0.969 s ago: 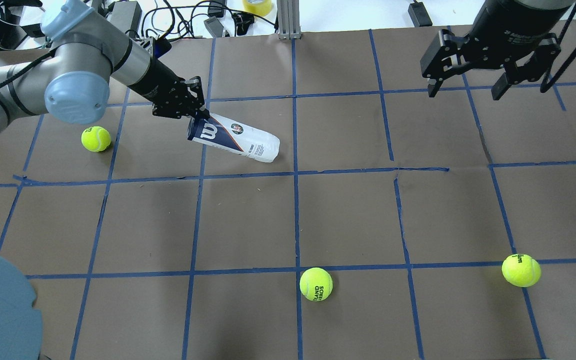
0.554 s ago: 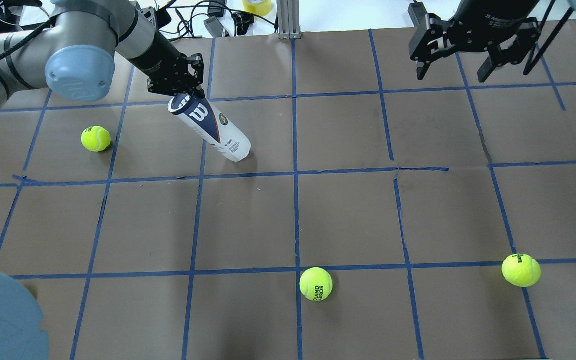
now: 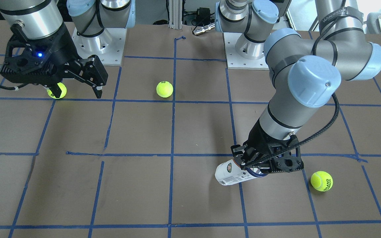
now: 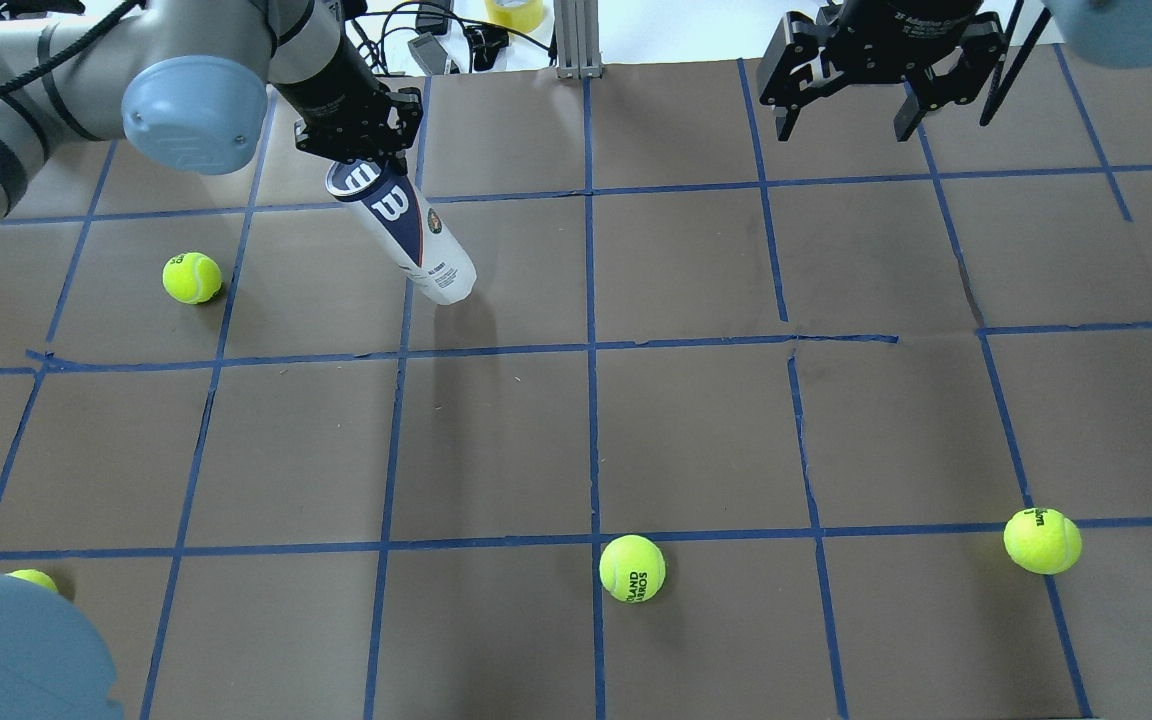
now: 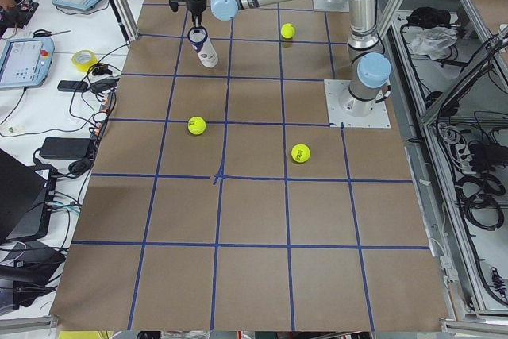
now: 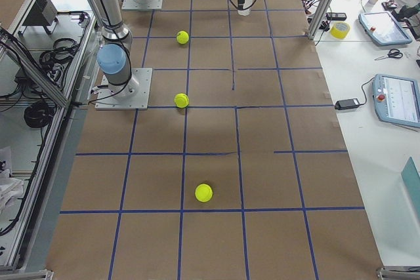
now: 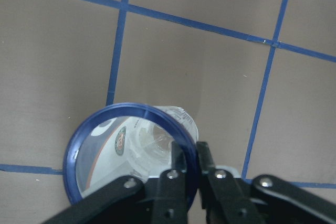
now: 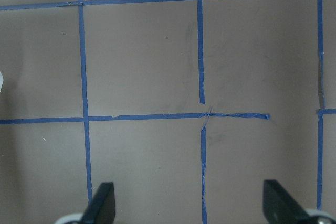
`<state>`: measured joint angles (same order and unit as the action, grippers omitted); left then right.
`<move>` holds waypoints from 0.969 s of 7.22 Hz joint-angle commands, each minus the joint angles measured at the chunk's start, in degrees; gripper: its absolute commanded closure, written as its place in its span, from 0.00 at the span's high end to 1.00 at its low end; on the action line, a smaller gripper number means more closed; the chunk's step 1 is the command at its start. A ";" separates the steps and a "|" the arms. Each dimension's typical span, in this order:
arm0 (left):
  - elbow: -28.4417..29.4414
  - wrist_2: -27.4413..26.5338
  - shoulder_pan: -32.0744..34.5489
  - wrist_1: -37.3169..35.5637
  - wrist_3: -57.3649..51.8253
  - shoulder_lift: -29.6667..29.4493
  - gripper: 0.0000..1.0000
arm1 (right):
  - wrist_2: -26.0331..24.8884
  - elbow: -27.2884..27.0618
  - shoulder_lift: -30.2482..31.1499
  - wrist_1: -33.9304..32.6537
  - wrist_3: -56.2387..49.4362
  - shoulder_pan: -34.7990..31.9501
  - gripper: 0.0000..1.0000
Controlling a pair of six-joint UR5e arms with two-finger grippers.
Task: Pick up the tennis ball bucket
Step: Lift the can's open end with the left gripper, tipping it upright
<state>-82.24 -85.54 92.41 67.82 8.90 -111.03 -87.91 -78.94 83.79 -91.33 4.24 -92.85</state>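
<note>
From the camera across the table, the left gripper (image 3: 260, 162) is clamped on the mouth end of the tennis ball bucket (image 3: 231, 174). The tube sticks out from it toward nine o'clock, tilted. The right gripper (image 3: 77, 94) hangs spread and empty, well away toward ten o'clock, so the left arm is plainly the one on the job.

Overhead, the tube's long axis runs from the pincer toward five o'clock, blue-rimmed mouth uppermost. Its closed base is low over the table (image 4: 636, 430), and I cannot tell whether the base touches. To my eye the lift calls for a straight rise from that rim hold, and a swing of the free end is the risk.

The left-end view adds that the tube hangs close to upright beneath the wrist.

The left wrist camera shows the grip. One of the fingers (image 7: 176, 170) sits inside the rim and the other outside, pinching only the wall. The tube looks empty inside.

The right wrist camera shows only bare grid between parted fingers.
</note>
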 commanded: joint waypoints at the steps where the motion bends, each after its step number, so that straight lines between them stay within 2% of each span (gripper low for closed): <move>1: 2.07 -4.81 3.55 0.04 -4.57 -1.03 0.00 | 0.28 2.11 -2.38 -1.40 -0.02 -0.67 1.00; 2: 2.43 -4.81 4.09 -0.22 -4.42 -1.99 0.00 | -0.59 3.52 -5.36 -1.40 0.59 -1.45 1.00; 3: 2.43 -5.42 5.75 -1.27 -4.15 -2.78 0.00 | -0.25 5.01 -6.00 -0.96 0.51 -1.63 1.00; 5: 2.26 -7.27 6.99 -4.17 -1.60 -4.10 0.00 | -1.21 4.24 -5.92 1.49 -0.01 -0.84 1.00; 6: 2.25 -7.80 6.99 -4.27 -1.43 -4.28 0.14 | -0.95 4.15 -4.96 2.63 -0.28 -0.67 1.00; 7: 2.17 -7.80 7.08 -4.27 -1.34 -4.28 0.64 | -0.34 4.23 -3.90 4.65 -0.28 -0.67 1.00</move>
<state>-79.98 -93.08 99.35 63.77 7.33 -115.16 -88.77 -74.71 78.78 -88.73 4.09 -93.62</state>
